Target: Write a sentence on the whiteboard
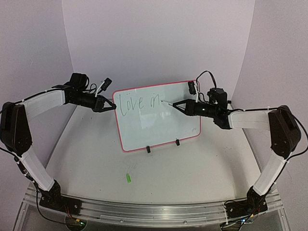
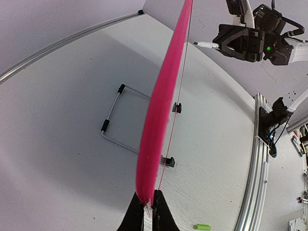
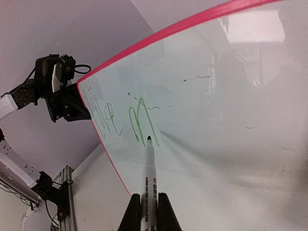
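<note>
The whiteboard (image 1: 159, 127) stands upright on two black feet, with a red-pink rim (image 2: 163, 91). The sentence (image 1: 139, 103) reads "Love m" in thin greenish strokes on the upper left; it also shows in the right wrist view (image 3: 127, 118). My left gripper (image 1: 111, 106) is shut on the board's left rim (image 2: 147, 204). My right gripper (image 1: 179, 105) is shut on a white marker (image 3: 150, 183) whose dark tip (image 3: 149, 138) sits at the board by the last stroke of the "m".
A green marker cap (image 1: 128, 178) lies on the table in front of the board, also in the left wrist view (image 2: 202, 226). A wire stand (image 2: 118, 122) props the board from behind. An aluminium rail (image 1: 144, 209) runs along the near edge.
</note>
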{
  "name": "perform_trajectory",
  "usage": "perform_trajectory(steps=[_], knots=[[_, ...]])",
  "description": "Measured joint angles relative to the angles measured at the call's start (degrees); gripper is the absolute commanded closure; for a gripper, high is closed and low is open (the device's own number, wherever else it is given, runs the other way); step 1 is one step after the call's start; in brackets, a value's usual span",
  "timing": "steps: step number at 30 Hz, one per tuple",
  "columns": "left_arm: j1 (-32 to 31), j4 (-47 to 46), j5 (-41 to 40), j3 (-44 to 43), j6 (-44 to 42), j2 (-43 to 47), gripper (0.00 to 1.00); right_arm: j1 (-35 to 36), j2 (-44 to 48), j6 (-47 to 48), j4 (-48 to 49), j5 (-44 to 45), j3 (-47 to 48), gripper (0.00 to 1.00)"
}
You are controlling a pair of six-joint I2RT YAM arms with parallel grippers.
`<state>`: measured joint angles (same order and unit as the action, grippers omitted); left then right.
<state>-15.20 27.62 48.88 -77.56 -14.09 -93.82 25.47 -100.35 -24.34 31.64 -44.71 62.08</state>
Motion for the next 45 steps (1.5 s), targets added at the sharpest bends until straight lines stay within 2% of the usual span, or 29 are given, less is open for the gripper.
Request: perform_trajectory(steps=[11,45], knots=[[0.0,0.02,0.0,0.0,-0.02,0.0,1.0,-2.4,1.85,-1.65,1.32,-1.8,-0.02,1.0],[0.0,0.04,-0.04,0.0,0.0,0.0,1.0,-2.73,-5.07,-2.09,2.58,-6.0,4.34,1.0]])
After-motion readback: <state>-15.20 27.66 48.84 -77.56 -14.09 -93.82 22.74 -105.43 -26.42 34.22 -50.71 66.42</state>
